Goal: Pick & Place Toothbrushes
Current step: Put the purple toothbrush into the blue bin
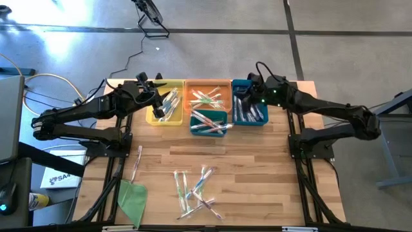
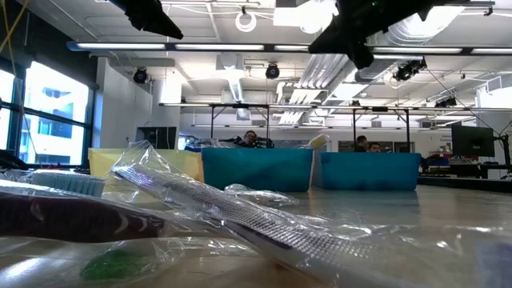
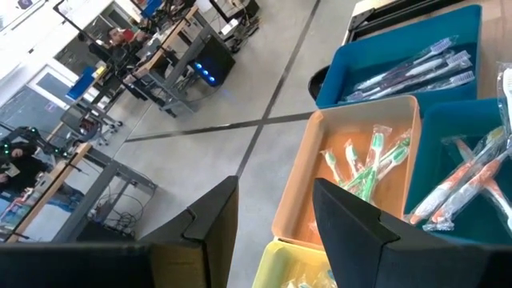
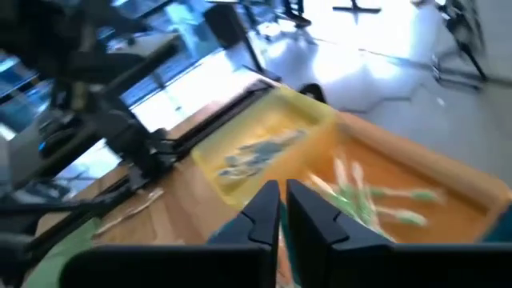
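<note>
You have most of the sorting behind you, but not all of it; 4 bins at the table's far edge already hold toothbrushes: the yellow bin [image 1: 164,108], the orange bin [image 1: 207,96], the small teal bin [image 1: 209,122] and the blue bin [image 1: 250,109]. A loose pile of toothbrushes [image 1: 196,187] lies on the near half of the table, with 1 stray toothbrush [image 1: 136,161] beside the green sheet [image 1: 133,196]; these are what you have left to move. Your left gripper [image 3: 276,212] hangs over the yellow bin with its fingers parted and nothing between them; your right gripper [image 4: 282,210] sits above the blue bin, fingers nearly together with only a thin gap, and the right wrist view shows nothing held in them.
</note>
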You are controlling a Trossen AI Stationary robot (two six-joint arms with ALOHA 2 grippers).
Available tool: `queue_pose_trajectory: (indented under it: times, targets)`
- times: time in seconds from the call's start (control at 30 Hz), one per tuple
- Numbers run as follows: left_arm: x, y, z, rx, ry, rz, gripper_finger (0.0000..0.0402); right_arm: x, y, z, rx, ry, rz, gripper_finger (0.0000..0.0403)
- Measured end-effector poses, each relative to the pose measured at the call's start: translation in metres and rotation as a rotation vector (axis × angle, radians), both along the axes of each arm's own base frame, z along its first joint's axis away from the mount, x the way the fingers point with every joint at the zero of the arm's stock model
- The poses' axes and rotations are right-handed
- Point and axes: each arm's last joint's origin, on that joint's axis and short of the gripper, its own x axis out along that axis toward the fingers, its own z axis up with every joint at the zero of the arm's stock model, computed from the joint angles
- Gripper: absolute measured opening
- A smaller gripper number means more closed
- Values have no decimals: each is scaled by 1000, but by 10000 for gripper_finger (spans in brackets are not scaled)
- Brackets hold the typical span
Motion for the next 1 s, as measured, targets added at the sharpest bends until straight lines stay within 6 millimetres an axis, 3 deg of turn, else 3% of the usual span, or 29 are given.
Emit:
queue_pose_trajectory:
  times: [0.3,0.77,1.0]
  targets:
    - [0,0,0,0,0,0,157,10,23,3,-63,-19,108,5]
    - [0,0,0,-10,-8,-2,157,17,52,4,-96,-19,113,5]
    - [3,-4,0,-126,-79,-128,157,18,62,2,-133,9,175,5]
